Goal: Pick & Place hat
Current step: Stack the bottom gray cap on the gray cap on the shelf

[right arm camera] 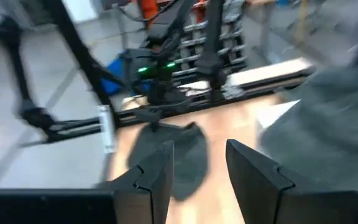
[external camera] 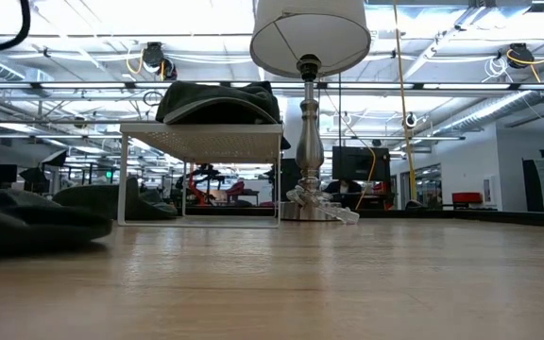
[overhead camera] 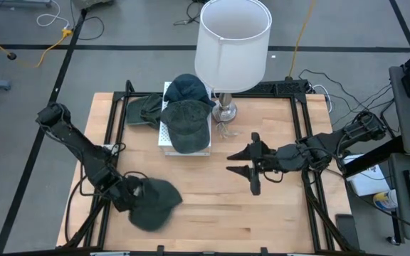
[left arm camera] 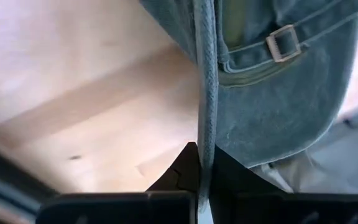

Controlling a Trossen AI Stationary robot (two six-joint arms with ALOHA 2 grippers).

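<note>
the left hand (overhead camera: 123,193) sits low at the near left part of the wooden counter (overhead camera: 212,213). its fingers are pressed together on the edge of a dark green hat (overhead camera: 153,203), which hangs from them. the left wrist view confirms the grip: the hat's rim (left arm camera: 205,112) runs straight down into the closed fingertips (left arm camera: 188,171), with the strap buckle (left arm camera: 283,42) visible farther off.

the right hand (overhead camera: 251,169) hovers over the right middle of the counter, well apart from the gripped hat. its fingers (right arm camera: 151,177) stand partly apart and hold nothing.

a white wire rack (overhead camera: 184,139) stands at the far middle of the counter, next to a lamp (overhead camera: 230,50). two caps (overhead camera: 187,114) already lie on top of the rack. another dark cap (overhead camera: 142,110) lies on the counter just left of the rack.

task status, as a judgement:
- done: the grasp on the near hat appears secured.
- not yet done: carry and placement remain.
- the destination is not shown outright; the rack is the likely target, since caps are already on it.
- the rack top looks crowded, so placement room may be limited.
</note>
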